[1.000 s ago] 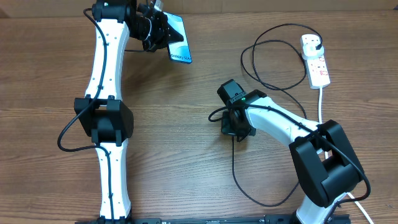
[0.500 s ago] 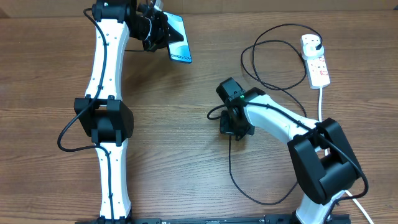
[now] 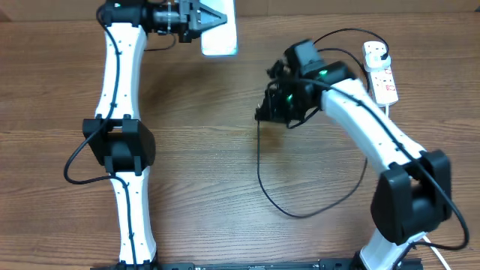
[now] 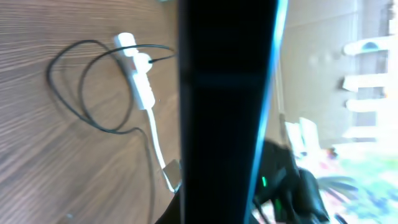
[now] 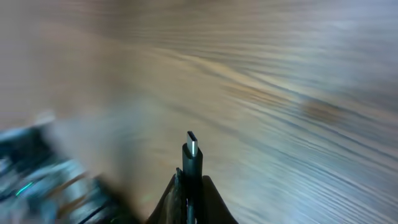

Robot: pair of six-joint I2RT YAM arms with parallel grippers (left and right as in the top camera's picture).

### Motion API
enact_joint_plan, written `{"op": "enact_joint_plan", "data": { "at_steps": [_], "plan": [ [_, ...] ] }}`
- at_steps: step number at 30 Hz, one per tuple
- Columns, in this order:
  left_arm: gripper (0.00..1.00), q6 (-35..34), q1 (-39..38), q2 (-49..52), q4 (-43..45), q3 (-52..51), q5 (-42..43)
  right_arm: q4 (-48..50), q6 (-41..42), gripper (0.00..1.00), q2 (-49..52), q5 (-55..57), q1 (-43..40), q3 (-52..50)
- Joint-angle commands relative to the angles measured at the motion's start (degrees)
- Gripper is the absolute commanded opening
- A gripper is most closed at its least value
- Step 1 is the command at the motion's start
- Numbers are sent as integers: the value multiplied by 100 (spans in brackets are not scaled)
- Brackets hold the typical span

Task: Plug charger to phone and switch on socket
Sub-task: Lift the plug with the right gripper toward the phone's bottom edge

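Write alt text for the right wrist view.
The right gripper pinches the charger just behind its connector, with the silver tip pointing up at frame centre. Behind it, the wooden table is blurred.

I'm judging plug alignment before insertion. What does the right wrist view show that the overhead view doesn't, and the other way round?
Only the right wrist view: the silver-tipped connector of the thin black charger cable, standing up from the right tool that pinches it.
Only the overhead view: the slim rectangular phone gripped by the left tool, the white power strip with red switches, and the cable's slack loop.
Both: the right tool holding the cable above the brown wooden table.
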Motion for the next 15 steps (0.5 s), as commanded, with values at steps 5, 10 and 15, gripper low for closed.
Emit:
{"op": "enact_joint_plan", "data": {
  "at_steps": [5, 10, 15],
  "plan": [
    [4, -197, 96, -87, 83, 90, 1060, 463, -1307, 4, -234, -3377, -260, 138],
    [4, -195, 15, -87, 90, 90, 1058, 901, -1182, 4, -234, -3392, -164, 138],
    [4, -199, -44, -87, 85, 90, 1058, 1788, -153, 4, -234, -3254, -151, 138]
  ]
}}
